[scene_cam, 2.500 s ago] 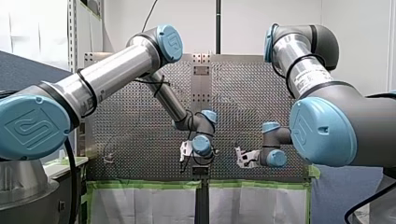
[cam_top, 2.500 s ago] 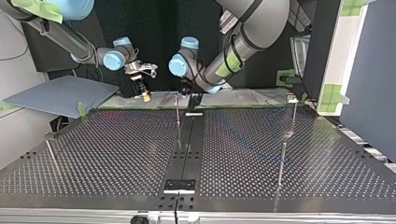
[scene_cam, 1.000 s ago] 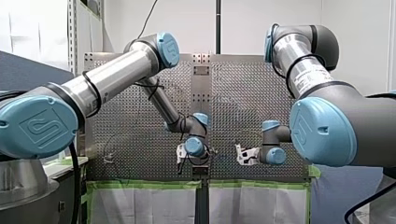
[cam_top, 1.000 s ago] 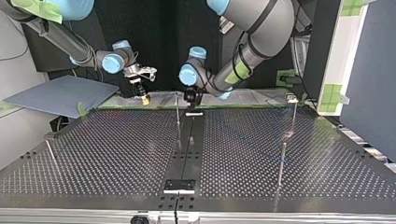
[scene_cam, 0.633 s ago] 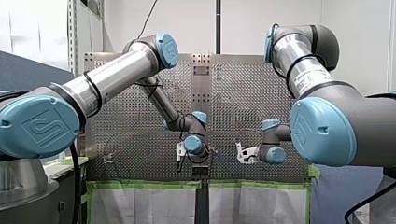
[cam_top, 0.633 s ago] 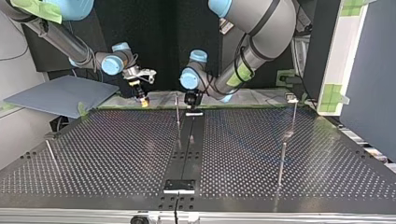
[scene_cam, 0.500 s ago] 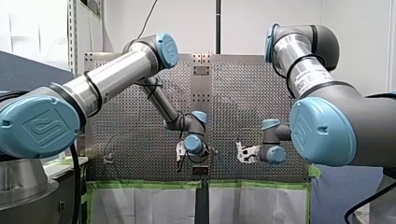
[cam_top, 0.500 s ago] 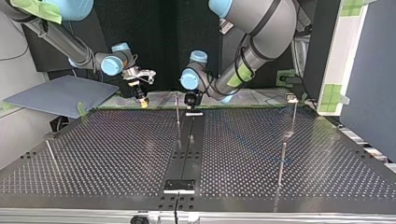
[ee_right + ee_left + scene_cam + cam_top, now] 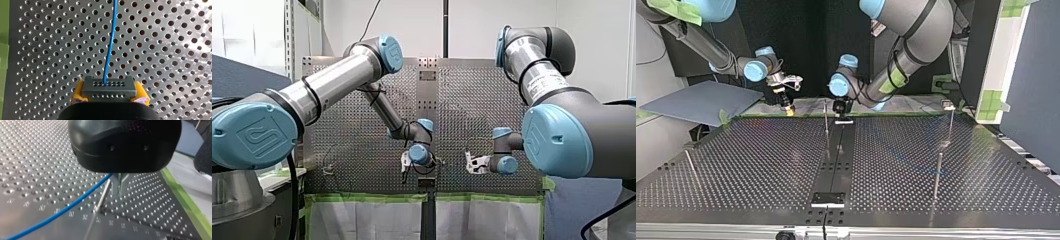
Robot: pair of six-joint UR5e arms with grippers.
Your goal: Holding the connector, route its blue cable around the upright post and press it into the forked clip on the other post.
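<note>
Your perforated table [image 9: 761, 165] filled the top view, and the thin upright post [image 9: 826, 118] at its far middle was the mark for everything else. Your left arm [image 9: 908, 30] was on that post's right in the top view, and your right arm [image 9: 706, 42] was well to the post's left. The left gripper [image 9: 119, 191], black-bodied, hung just beside the post, on its right in the top view; I could not tell whether its jaws were clenched or released. The right gripper [image 9: 108, 96] was to the post's left and apart from it. Its yellow pads [image 9: 77, 93] were clenched on the connector [image 9: 108, 87], a dark grey block with rows of small holes, so your connector also sat left of the post, clear of it. The blue cable [image 9: 110, 45] left the connector's face and ran straight ahead over the table's holes. In the left wrist view it passed close by the post's upper end, beneath the left gripper's body; whether it touched the post, you could not have judged from that view.
</note>
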